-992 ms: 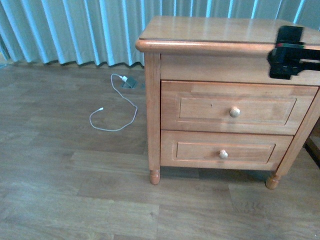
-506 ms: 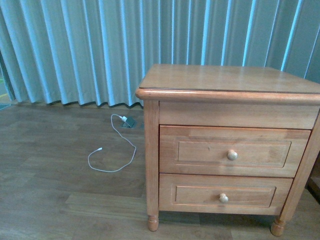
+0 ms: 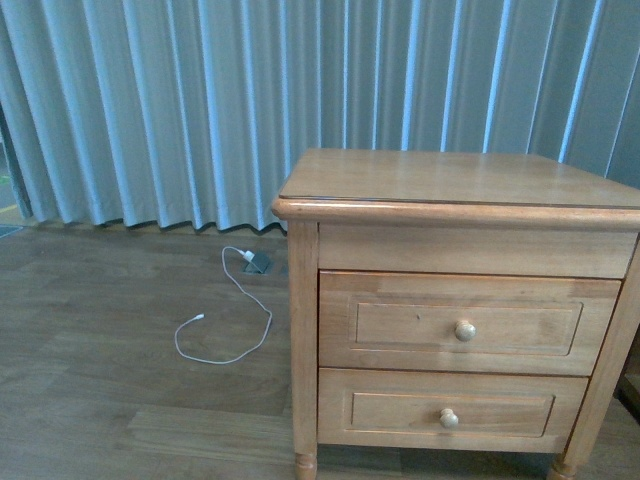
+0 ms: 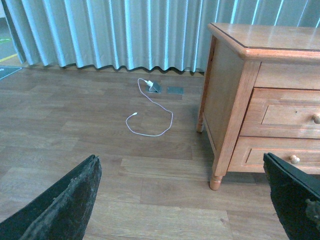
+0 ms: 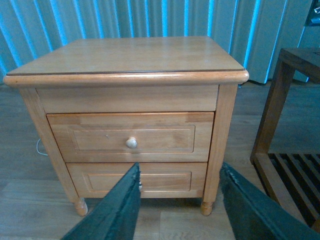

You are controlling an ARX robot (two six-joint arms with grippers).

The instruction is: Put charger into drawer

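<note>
Light wood everywhere, and the charger itself is visible on the floor. Going left to right in the front view: curtain, then a thin white cable (image 3: 226,322) looped on the floor (image 3: 100,400) running to a floor socket, then the nightstand (image 3: 460,190) with the drawer (image 3: 468,320) shut, its pale knob (image 3: 465,330) facing out, and a shorter lower drawer (image 3: 452,410) under it. That white cable is the charger, so nobody should overlook it.

The left tool (image 4: 190,200) has its fingers wide apart and holds nothing; it looks down at the floor beside the nightstand. The right tool (image 5: 177,200) is half open and empty, lined up roughly in front of both drawers.

Best guess for the step in hand: get the drawer open first. The right tool should come in square on the upper knob, close around it, and pull straight out so it doesn't bind.

The front view shows no arms at all. Only the right wrist view shows a dark slatted rack (image 5: 290,150) beside the nightstand.
</note>
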